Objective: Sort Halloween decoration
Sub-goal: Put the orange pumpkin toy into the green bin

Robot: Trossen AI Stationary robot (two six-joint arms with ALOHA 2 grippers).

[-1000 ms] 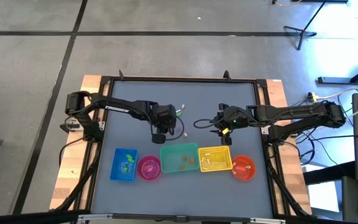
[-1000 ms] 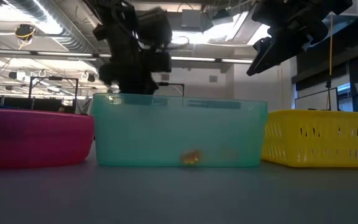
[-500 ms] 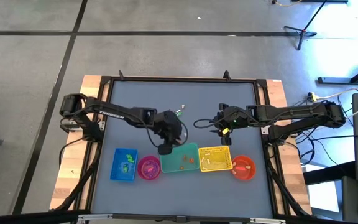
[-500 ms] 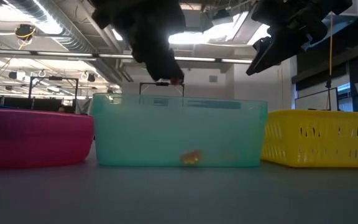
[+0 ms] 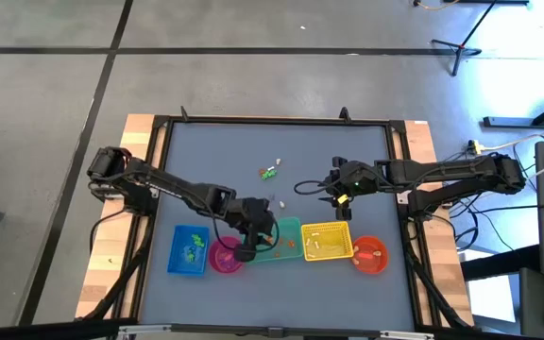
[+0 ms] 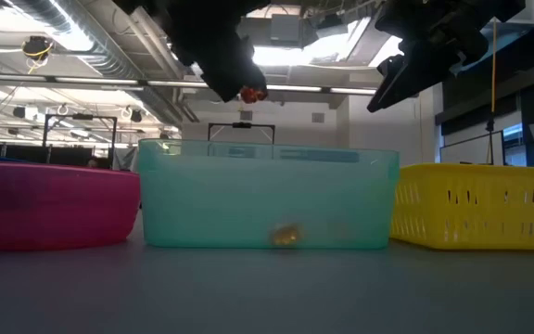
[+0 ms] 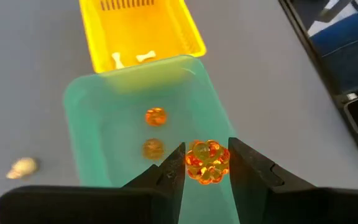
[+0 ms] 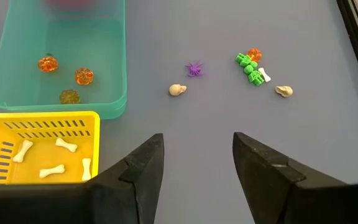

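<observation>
Left pincer (image 7: 207, 163): it squeezes 1 small orange pumpkin (image 7: 207, 162) between its 2 fingers and hangs over the teal bin (image 7: 79, 112), near the pink bowl (image 5: 226, 255).
Right pincer (image 8: 197, 163): its fingers are spread apart and it holds nothing. It waits above the tabletop (image 5: 215, 161), behind the yellow basket (image 5: 327, 242).
What could go wrong: I think the pumpkin may bounce or roll when dropped, because it is round and held high above the bin. The pincer also sits close to the bin's edge by the pink bowl, so the pumpkin could land in the wrong one.
Teal bin: 3 orange pumpkins (image 8: 76, 76) lie inside.
Yellow basket: 4 white bones (image 8: 61, 144) lie inside.
Blue box (image 5: 189, 250): something green is inside.
Orange bowl (image 5: 370, 254): 2 small white things are inside, too tiny to tell.
Pink bowl: I cannot tell what is inside.
Left to sort: loose trinkets (image 8: 251, 67) lie on the tabletop, some close behind the teal bin and others farther back, green, orange, purple and white.
</observation>
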